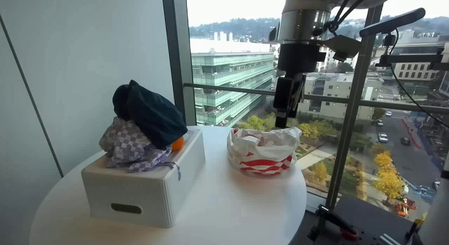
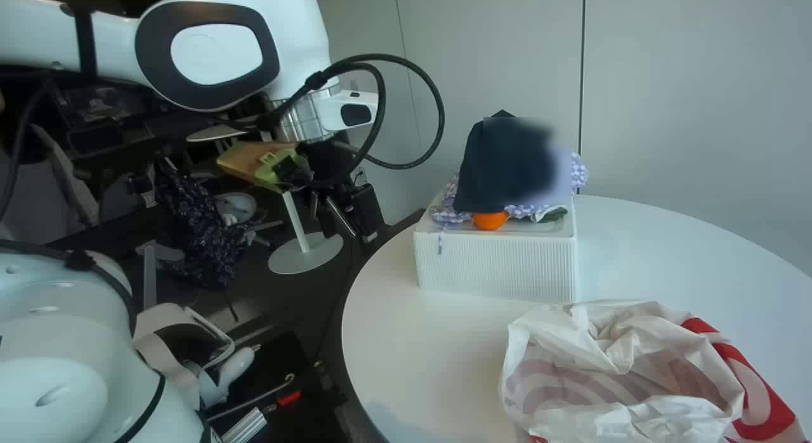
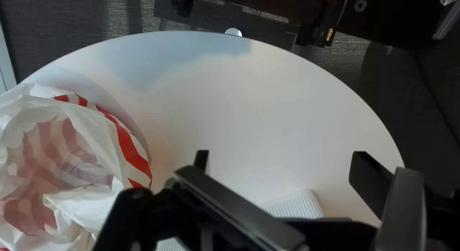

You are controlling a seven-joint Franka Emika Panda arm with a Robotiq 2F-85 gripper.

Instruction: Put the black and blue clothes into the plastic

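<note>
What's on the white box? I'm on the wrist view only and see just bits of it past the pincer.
Observer: On the white box, a dark cloth lies over a checkered cloth.
Operator: Anything else up there besides cloth?
Observer: Yes, an orange object, rounded in outline, peeks out from below the dark cloth in both exterior views. Can't tell what it is.
Operator: Any loose ends that could snag?
Observer: One: in an exterior view a thin cord hangs down over the box's edge.
</note>
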